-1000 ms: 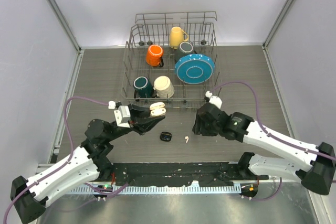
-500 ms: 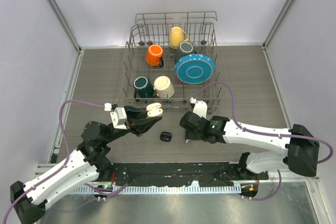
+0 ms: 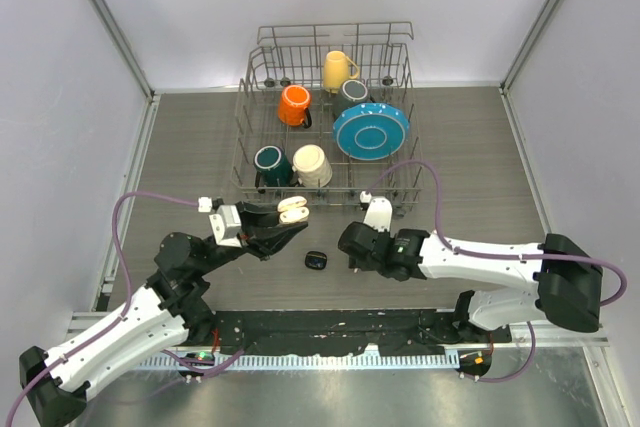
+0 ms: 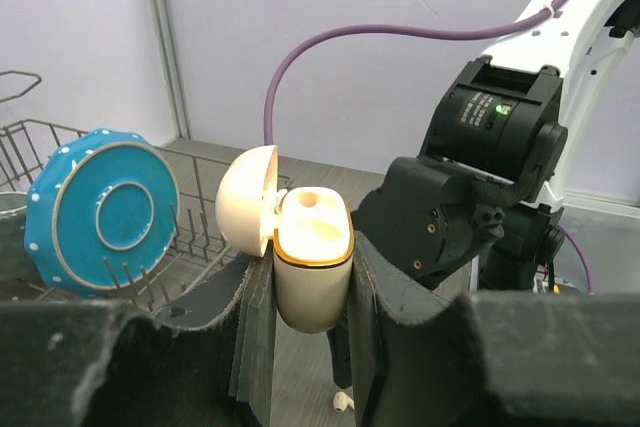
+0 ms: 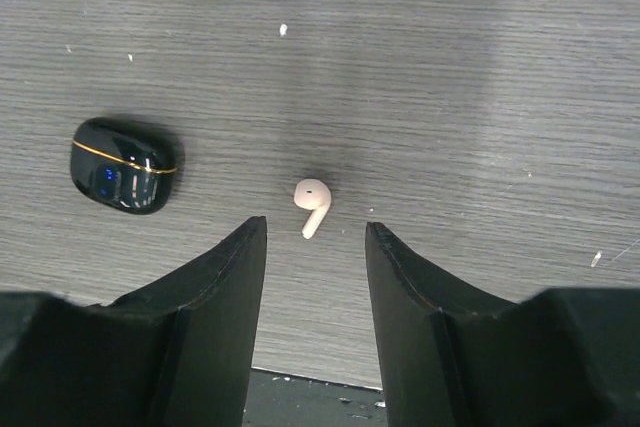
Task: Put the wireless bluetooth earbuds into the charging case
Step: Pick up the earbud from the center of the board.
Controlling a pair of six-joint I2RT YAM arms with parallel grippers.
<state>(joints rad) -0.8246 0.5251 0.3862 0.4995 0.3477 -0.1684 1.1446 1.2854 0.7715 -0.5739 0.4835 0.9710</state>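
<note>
The left gripper is clamped on the open white charging case. The right gripper hangs, jaws apart, over a white earbud lying on the table near a black case; an off-centre pinch could flick that tiny bud away, I reckon.

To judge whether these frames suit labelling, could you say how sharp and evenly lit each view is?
Top external: even, soft light, with glare on the metal strip at the near edge. Right wrist: the table is sharp; the white earbud lies in a soft dark shadow. Left wrist: the open cream case is crisp.
</note>
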